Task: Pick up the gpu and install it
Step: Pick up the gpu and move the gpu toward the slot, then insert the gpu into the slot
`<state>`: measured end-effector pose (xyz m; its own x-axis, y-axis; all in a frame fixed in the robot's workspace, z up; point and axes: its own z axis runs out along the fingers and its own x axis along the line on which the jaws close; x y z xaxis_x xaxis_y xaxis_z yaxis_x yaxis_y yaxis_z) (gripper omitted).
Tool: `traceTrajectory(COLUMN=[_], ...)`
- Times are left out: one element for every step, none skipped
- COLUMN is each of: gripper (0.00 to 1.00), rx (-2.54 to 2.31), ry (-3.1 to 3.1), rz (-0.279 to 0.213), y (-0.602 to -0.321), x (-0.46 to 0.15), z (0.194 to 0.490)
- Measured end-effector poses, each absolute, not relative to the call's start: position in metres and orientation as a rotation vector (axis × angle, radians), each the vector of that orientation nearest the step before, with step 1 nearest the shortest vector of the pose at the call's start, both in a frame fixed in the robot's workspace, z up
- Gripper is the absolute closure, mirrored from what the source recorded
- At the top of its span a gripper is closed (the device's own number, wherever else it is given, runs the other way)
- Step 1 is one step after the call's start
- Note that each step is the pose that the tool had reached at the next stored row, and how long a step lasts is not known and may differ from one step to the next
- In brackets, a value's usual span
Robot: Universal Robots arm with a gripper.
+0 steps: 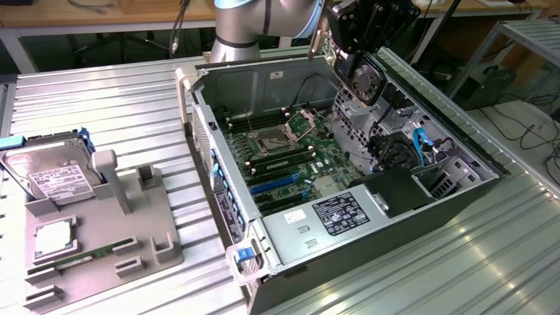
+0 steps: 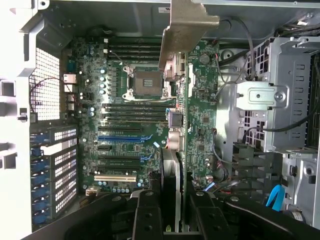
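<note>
Since the wrist view looks straight down its edge, the gpu (image 2: pixel 171 172) reads as a thin green board edge with light parts standing out along its left side. The claw (image 2: pixel 172 207) is clamped on it, one black finger (image 2: pixel 147 215) on each side, with the finger bases cut off by the frame edge. A silver bracket (image 2: pixel 187 30) at the card's far end covers part of the case wall behind it. The card is held on edge above the motherboard (image 2: pixel 125 115), not seated in any slot. It hides a strip of board just beside the processor socket (image 2: pixel 147 82). The blue slots (image 2: pixel 120 137) and rear slot covers (image 2: pixel 55 165) are uncovered, with open room over them. Board print is too small to read.

In the exterior view the card hangs under the claw over the far end of the open computer case (image 1: pixel 232 88), at about rim height. The arm (image 1: pixel 249 26) is cut off at the top. The power supply (image 1: pixel 350 210) in the case's near corner has a black-and-white label, text unreadable. On the exterior view's left a grey tray (image 1: pixel 149 243) sits on the ribbed metal table (image 1: pixel 105 105), beside the case. It holds a hard drive (image 1: pixel 48 174) with a white label, not legible, a memory stick (image 1: pixel 75 259) and a square silver chip (image 1: pixel 52 239). The tray's near corner is cut off by the frame. Bare table lies between tray and far edge.
</note>
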<state>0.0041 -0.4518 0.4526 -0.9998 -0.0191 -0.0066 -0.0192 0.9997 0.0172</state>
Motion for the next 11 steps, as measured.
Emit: traceTrajectory(gripper=[0.73,0.73,0.73,0.73,0.73,0.73,0.73,0.73,0.73,0.73,0.73], rx=[-0.03,-0.03,-0.03,-0.03,-0.03,-0.03,-0.03,-0.031,-0.052,-0.067,-0.086], ry=[3.135,3.135,3.135,3.135,3.135,3.135,3.135,3.135,3.135,3.135,3.134], rz=[0.027,0.027,0.027,0.027,0.027,0.027,0.027,0.027,0.027,0.027,0.027], y=[-0.4518,-0.4518,-0.4518,-0.4518,-0.4518,-0.4518,-0.4518,-0.4518,-0.4518,-0.4518,-0.4518], x=[0.0041,0.0041,0.0042,0.0042,0.0042,0.0042,0.0042,0.0041,0.0041,0.0041,0.0042], z=[0.4526,0.4526,0.4525,0.4526,0.4526,0.4526,0.4525,0.4526,0.4526,0.4526,0.4526])
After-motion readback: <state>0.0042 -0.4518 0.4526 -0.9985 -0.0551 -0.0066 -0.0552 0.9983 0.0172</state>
